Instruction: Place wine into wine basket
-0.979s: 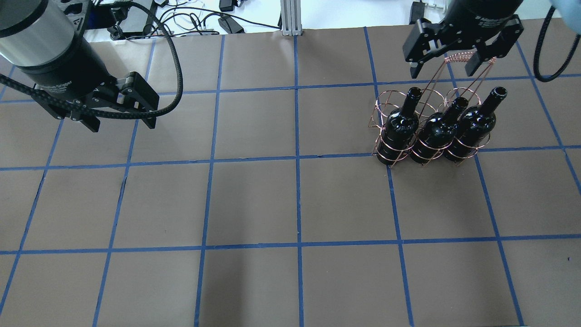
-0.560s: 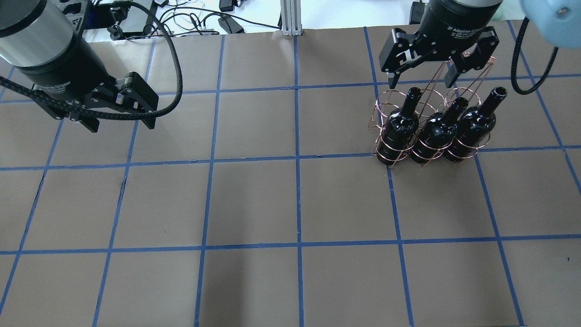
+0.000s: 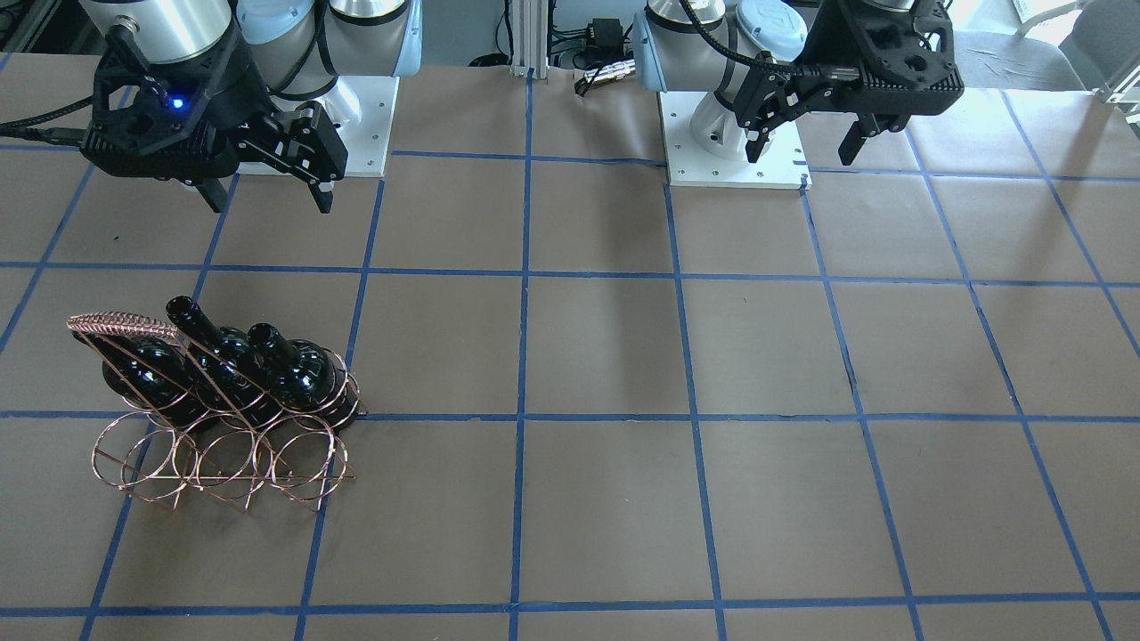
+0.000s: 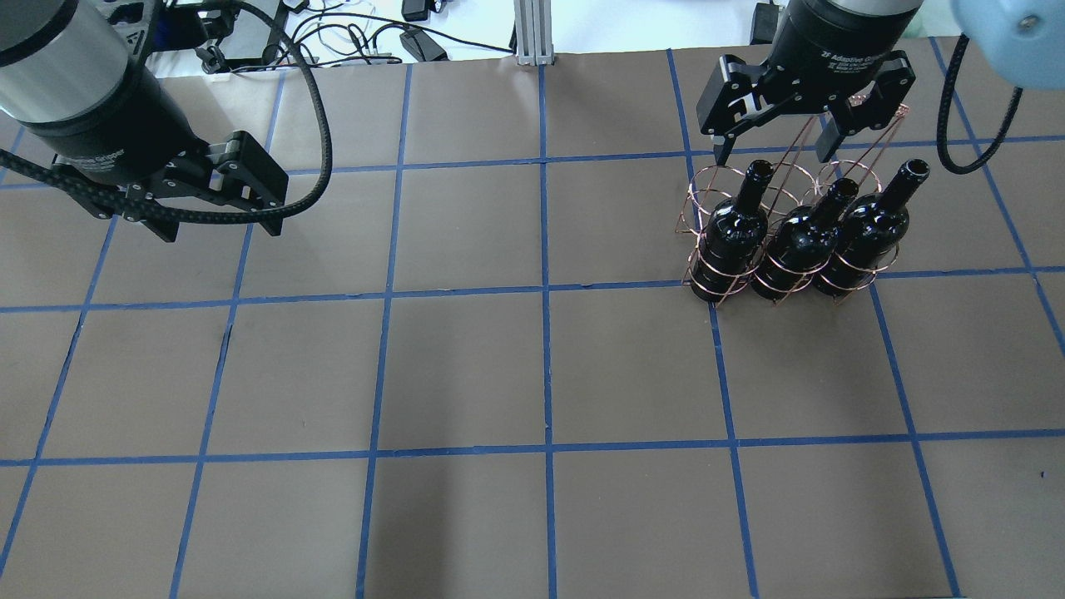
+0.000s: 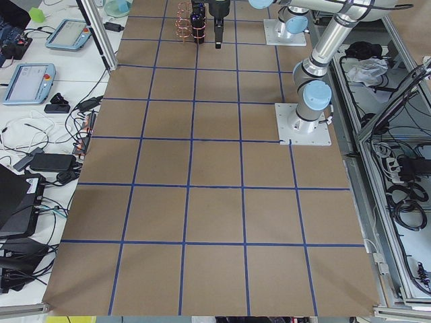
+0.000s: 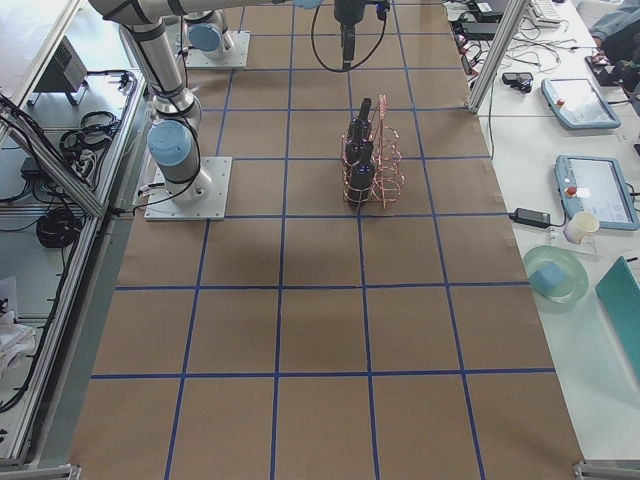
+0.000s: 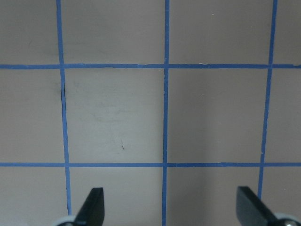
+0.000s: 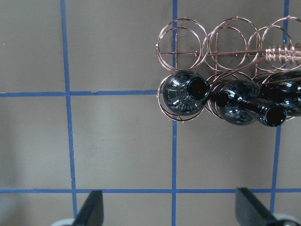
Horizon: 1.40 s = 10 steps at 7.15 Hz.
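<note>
Within 1 s: right pincer (image 4: 775, 152) slid toward robot's left, above wine basket (image 4: 697, 193).

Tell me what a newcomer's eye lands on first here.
Three glossy black bottles stand in a copper wire basket on the robot's right side, filling the row nearer the robot while the far rings are empty. The right gripper hangs open high near it; the left gripper, also open, holds nothing.
</note>
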Each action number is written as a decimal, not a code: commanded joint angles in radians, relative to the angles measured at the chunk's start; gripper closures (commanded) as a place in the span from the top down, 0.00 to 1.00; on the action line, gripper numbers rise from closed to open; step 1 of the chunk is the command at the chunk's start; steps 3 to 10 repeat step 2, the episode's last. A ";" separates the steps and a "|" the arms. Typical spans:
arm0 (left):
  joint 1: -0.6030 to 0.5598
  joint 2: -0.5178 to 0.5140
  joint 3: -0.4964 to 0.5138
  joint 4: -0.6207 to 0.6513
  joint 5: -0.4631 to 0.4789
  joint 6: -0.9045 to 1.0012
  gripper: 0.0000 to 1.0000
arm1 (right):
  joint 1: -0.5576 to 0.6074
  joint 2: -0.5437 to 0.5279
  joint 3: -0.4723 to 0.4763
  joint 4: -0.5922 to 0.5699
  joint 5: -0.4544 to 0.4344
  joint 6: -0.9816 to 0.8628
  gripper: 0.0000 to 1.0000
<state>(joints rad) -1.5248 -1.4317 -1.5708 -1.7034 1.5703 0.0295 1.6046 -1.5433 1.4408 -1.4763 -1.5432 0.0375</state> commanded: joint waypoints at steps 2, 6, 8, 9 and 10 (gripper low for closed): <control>0.000 -0.003 0.000 -0.001 0.000 0.001 1.00 | -0.002 0.000 0.003 0.002 0.003 -0.001 1.00; 0.000 -0.003 0.000 -0.001 0.000 0.001 1.00 | -0.002 0.000 0.003 0.002 0.003 -0.001 1.00; 0.000 -0.003 0.000 -0.001 0.000 0.001 1.00 | -0.002 0.000 0.003 0.002 0.003 -0.001 1.00; 0.000 -0.003 0.000 -0.001 0.000 0.001 1.00 | -0.002 0.000 0.003 0.002 0.003 -0.001 1.00; 0.000 -0.003 0.000 -0.001 0.000 0.001 1.00 | -0.002 0.000 0.003 0.002 0.003 -0.001 1.00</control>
